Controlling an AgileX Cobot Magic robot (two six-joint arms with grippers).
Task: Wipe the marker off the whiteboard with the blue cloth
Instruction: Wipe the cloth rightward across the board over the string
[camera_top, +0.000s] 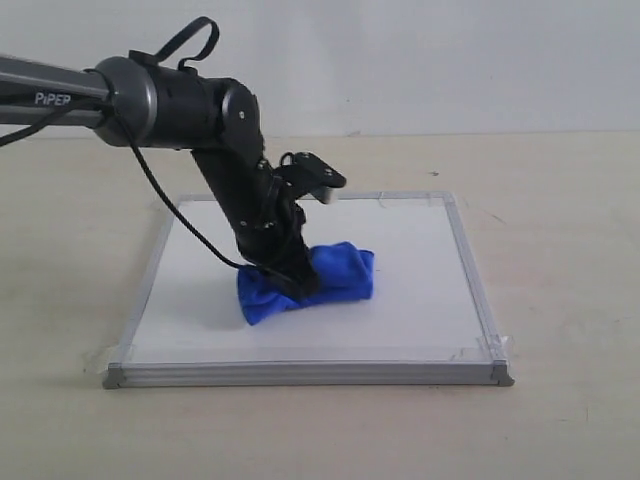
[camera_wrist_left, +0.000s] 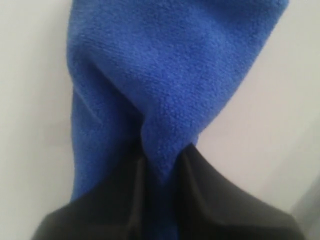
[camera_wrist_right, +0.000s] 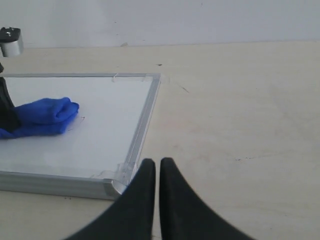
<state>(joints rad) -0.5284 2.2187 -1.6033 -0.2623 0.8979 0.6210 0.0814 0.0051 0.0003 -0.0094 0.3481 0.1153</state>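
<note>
The whiteboard (camera_top: 420, 260) lies flat on the table, silver frame all round. On its middle rests the blue cloth (camera_top: 340, 275), bunched up. My left gripper (camera_top: 300, 285) reaches down from the left and is shut on the cloth's middle, pressing it to the board. In the left wrist view the cloth (camera_wrist_left: 170, 75) is pinched between the dark fingers (camera_wrist_left: 210, 195). No wavy marker line shows; only a tiny dark speck (camera_wrist_right: 80, 118) sits beside the cloth (camera_wrist_right: 42, 116). My right gripper (camera_wrist_right: 157, 162) is shut and empty, off the whiteboard (camera_wrist_right: 110, 130) and well away from it.
The beige table (camera_top: 560, 200) spreads round the board on all sides, with a pale wall behind. The left arm's black links (camera_top: 240, 180) and a cable lean over the board's left half. The board's taped corner cap (camera_wrist_right: 117, 182) lies well beyond the right gripper.
</note>
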